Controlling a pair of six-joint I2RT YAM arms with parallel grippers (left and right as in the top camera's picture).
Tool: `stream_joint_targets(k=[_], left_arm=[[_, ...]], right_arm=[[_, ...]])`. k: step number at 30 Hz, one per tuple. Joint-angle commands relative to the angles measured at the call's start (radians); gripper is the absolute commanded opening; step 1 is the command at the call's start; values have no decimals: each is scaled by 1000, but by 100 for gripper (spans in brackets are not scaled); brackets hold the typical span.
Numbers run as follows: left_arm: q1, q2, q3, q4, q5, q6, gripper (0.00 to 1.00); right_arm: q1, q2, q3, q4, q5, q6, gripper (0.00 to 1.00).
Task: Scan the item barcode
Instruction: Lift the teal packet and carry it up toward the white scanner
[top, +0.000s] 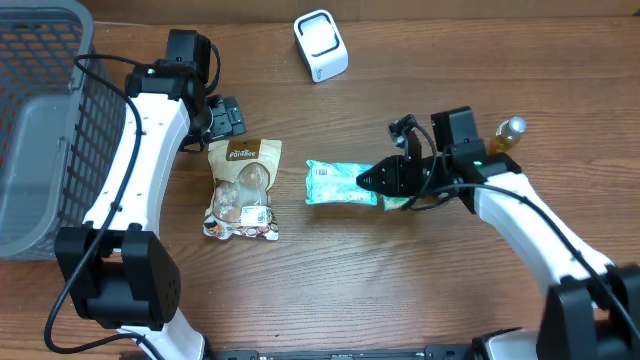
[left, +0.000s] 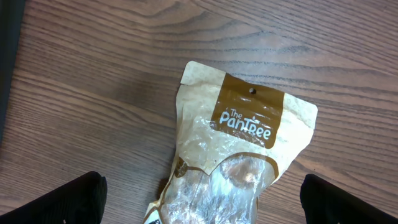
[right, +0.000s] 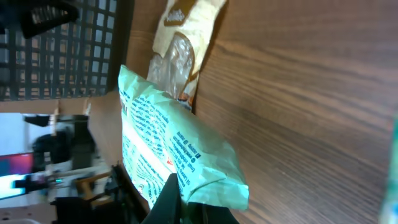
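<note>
Fig.: brown wood-grain table (top: 400, 290), evenly lit w/ soft glare. Grey mesh basket (top: 60, 60) at its left edge. Room beyond the table blurred, indistinct.

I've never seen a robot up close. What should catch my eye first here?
Most striking is the mint-green packet in the middle of the table, pinched at one end by the shut right gripper. Just left of it lies a brown snack pouch, with the open left gripper poised over its top edge. A small white scanner sits at the far edge.
</note>
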Motion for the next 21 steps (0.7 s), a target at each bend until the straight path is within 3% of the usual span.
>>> stream_joint_targets(k=[1,21], left_arm=[[-9,-14,13,2,-9,15,100],[-9,-14,13,2,-9,15,99]], right_arm=[[2,-57,21,-9,28,-77,4],[3,-58,20,-23,41,-76,4]])
